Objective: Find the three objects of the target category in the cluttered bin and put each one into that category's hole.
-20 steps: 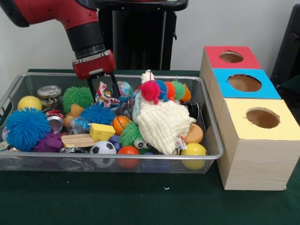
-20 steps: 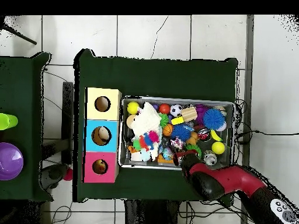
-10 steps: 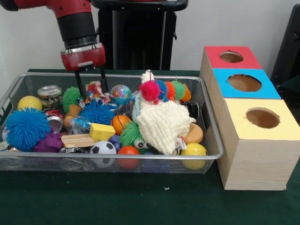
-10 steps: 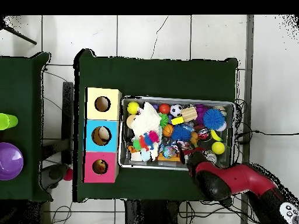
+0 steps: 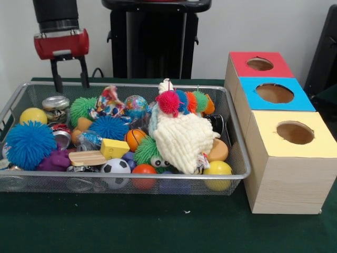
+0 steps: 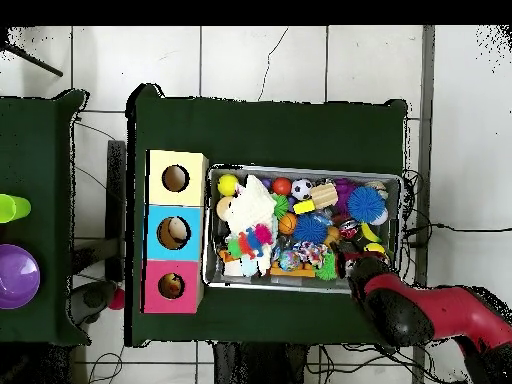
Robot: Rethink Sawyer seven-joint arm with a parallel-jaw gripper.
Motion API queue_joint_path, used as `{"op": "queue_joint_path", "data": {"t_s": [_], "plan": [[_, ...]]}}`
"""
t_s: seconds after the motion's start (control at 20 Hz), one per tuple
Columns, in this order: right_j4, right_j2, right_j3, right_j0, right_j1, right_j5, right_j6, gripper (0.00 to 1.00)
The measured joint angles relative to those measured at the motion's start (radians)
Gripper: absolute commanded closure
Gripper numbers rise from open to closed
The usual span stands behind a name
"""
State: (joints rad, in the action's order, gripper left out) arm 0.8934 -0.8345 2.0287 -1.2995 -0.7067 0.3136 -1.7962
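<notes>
Risen and shifted, gripper hangs open, empty above bin far rim

Bin left of boxes (touching)

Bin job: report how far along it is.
Done: nothing I can confirm; in the overhead view something pale shows in the blue box's hole, unidentifiable. In hand: nothing; the claw hangs open and empty above the wire bin's far corner. Left: the bin is full of toys, balls and cans, so the search remains.
</notes>
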Motion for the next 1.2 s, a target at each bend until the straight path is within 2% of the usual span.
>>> {"op": "queue_joint_path", "data": {"t_s": [0.45, 0.9, 1.2], "plan": [[-0.021, -0.029, 0.0, -0.025, -0.026, 0.019, 0.0, 0.0], [0.019, 0.028, 0.0, 0.02, 0.026, 0.019, 0.0, 0.0], [0.067, 0.096, 0.0, 0.069, 0.063, 0.018, 0.0, 0.0]]}}
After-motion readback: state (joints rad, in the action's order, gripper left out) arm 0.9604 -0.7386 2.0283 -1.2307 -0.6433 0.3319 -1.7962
